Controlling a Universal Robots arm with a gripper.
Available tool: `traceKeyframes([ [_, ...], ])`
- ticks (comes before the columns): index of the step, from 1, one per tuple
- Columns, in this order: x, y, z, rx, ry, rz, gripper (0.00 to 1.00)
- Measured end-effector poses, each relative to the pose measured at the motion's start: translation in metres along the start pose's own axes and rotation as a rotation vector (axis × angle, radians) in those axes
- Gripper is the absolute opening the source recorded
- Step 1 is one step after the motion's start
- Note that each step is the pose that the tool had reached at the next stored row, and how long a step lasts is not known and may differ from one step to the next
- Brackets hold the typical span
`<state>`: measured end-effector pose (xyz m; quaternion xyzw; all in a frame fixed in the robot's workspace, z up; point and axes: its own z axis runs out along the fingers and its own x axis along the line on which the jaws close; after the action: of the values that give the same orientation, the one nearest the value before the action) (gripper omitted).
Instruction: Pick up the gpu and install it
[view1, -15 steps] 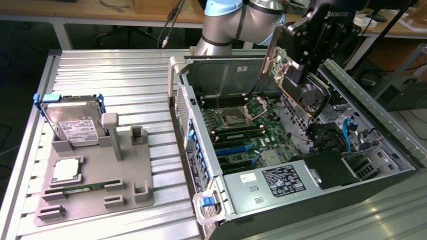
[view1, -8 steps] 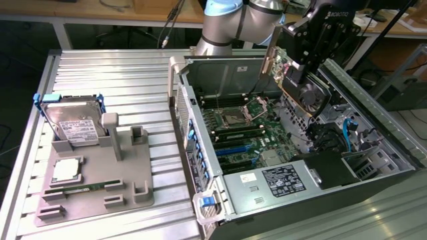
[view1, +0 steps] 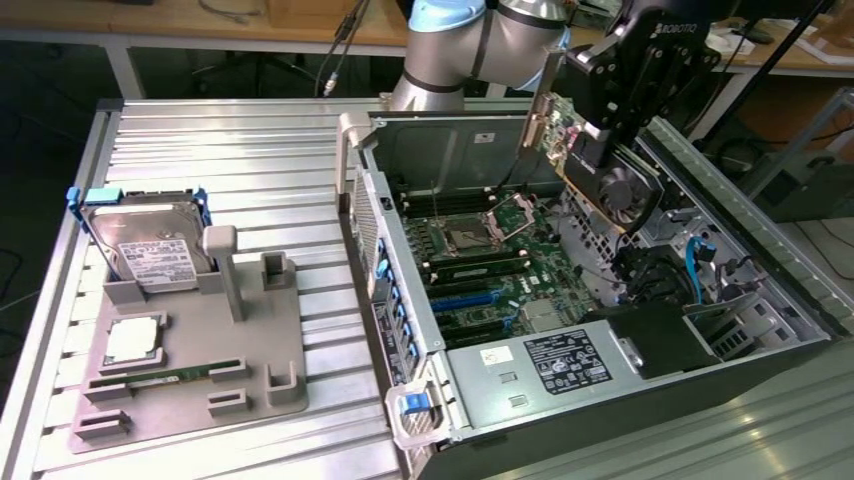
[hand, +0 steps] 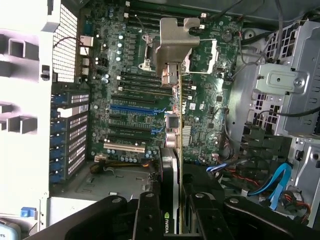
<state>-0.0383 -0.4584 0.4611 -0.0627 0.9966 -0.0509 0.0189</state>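
Black and blocky, the hand (view1: 603, 140) sits in the upper right of the exterior view. Its fingers are pressed against both faces of the gpu (view1: 617, 190), pinching it. The card hangs on edge and slightly tilted over the open computer case (view1: 454, 150), with the green motherboard (view1: 481, 260) below it. It appears to be seated in no slot. Its round fan faces the exterior camera, and its long metal bracket runs along the end nearer the case's back wall.

In the wrist view the fingers (hand: 150, 215) flank the card's thin edge, which carries a green logo. The gpu (hand: 172, 150) stretches away from the hand (hand: 173, 207) to its bent silver bracket, with the motherboard (hand: 125, 100) behind it.

At the lower centre of the exterior view a labelled power supply (view1: 561, 360) fills the near end of the case. On the ribbed metal worktop (view1: 227, 140), in the left half of the frame, a grey holder (view1: 200, 400) carries a hard drive (view1: 147, 245) with blue rails, standing upright, and a narrow green memory stick (view1: 167, 378) lying flat.
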Motion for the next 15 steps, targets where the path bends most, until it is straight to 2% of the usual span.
traceKeyframes([
  [14, 0.0, 0.0, 0.0, -0.001, -0.0031, -0.029, 0.27],
  [15, 0.0001, -0.0001, 0.0, -0.0035, -0.0035, -0.029, 0.27],
])
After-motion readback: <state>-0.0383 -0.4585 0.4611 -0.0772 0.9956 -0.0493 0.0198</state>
